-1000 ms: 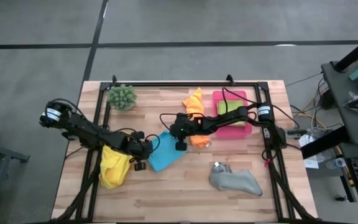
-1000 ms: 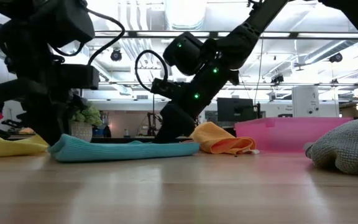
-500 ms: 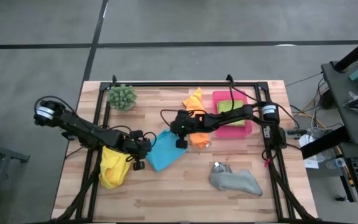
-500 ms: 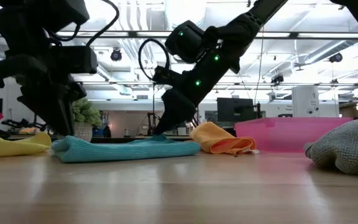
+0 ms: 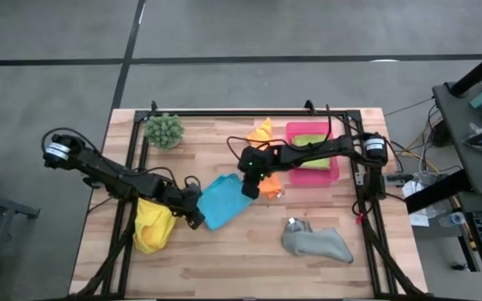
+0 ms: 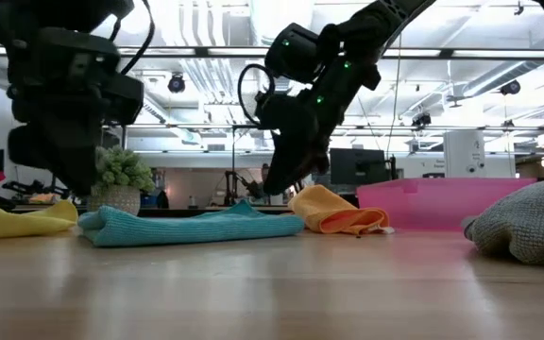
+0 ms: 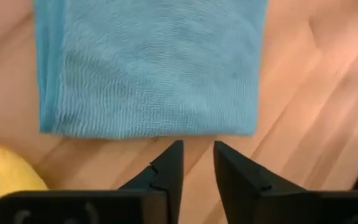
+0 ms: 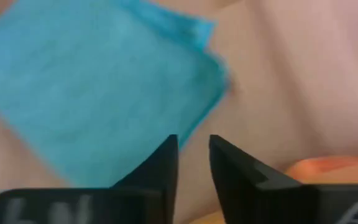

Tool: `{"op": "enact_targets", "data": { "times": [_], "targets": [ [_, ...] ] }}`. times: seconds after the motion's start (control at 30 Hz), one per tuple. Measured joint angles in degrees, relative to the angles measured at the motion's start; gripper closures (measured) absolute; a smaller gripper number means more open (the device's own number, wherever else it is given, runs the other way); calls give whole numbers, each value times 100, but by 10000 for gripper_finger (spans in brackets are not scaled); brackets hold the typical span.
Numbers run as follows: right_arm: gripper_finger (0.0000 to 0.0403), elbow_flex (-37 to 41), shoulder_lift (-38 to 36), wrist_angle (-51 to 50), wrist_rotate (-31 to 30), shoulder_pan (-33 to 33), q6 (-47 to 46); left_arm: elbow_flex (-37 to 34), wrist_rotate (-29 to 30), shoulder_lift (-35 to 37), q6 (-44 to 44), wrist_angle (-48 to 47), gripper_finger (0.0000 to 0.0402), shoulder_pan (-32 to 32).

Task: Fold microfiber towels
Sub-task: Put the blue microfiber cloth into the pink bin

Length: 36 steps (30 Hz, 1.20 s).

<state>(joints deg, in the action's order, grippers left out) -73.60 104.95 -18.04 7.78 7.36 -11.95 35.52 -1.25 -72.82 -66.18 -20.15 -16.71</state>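
From above, blue towel: folded flat near the middle of the wooden counter; every place below is given from it
From above, left end effector: at the blue towel's edge on the yellow towel's side, holding nothing
From above, right end effector: at the opposite corner, on the orange towel's side, holding nothing
From above, other towels: yellow towel just beside; orange towel near; grey towel well apart; lime green towel in the pink tray, beyond the orange one
Low view: blue towel lies flat; right end effector just above its far edge, clear of it; plant behind
Left wrist view: fingers narrowly parted, empty, tips just short of the blue towel's folded edge
Right wrist view: fingers narrowly parted, empty, over the blue towel's corner
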Motion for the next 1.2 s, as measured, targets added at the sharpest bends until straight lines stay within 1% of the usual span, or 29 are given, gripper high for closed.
{"op": "enact_targets", "data": {
  "times": [0.07,0.13,0.23,0.33,0.43,0.53,0.7,0.93,1.1,1.2],
  "targets": [
    [277,0,-4,-72,147,-13,-62,-42,-1,0,-535,87,305,0],
    [248,0,-4,-81,169,-15,-133,-84,0,0,-920,192,282,2],
    [206,2,-4,-116,164,-5,-155,-219,17,0,-1368,192,243,0],
    [170,13,-4,-90,137,-7,-205,-388,211,-77,-1793,166,207,2],
    [140,48,-4,50,122,-10,-252,-422,285,-148,-1887,214,180,4],
    [120,81,2,210,121,-10,-350,-417,330,-227,-1855,441,166,2],
    [101,141,7,484,113,-7,-416,-417,370,-453,-1755,822,162,12],
    [101,261,9,727,101,-7,-511,-402,485,-793,-1748,1097,162,11],
    [99,308,11,767,-295,-7,-515,-402,573,-822,-1748,1194,162,10],
    [100,328,13,769,-336,-7,-511,-402,637,-822,-1750,1236,162,4]
  ]
}}
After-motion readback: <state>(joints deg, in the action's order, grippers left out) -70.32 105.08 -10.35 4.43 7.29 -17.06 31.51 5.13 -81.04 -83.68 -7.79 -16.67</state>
